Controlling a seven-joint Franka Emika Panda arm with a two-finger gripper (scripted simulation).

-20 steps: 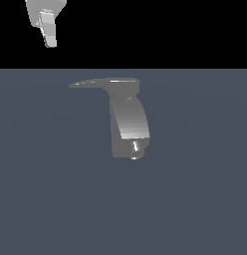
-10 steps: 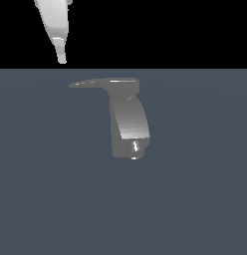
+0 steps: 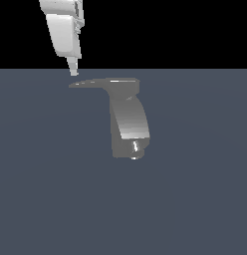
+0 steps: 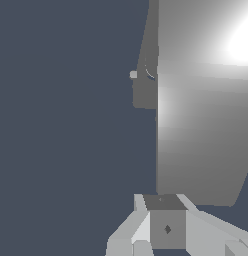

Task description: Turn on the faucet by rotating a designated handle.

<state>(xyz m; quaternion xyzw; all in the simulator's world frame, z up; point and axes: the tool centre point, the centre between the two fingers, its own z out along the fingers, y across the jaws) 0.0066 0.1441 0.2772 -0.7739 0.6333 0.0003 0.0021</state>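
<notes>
The faucet is a glossy grey fixture standing on the dark floor in the middle of the exterior view, with a small shiny nozzle stub low on its body. Its handle, a thin flat lever, sticks out from the top cap toward the exterior view's left and tapers to a point. My white gripper hangs just above that pointed tip, not touching it, with its fingers together and nothing held. In the wrist view a broad shiny grey face of the faucet fills one side, with my gripper close against its edge.
A flat grey-blue floor spreads all around the faucet. Above the horizon line the background is black. No other objects show.
My gripper has come down from the upper part of the exterior view and shifted slightly toward its right, now ending just above the handle's tip. The faucet and handle have not moved.
</notes>
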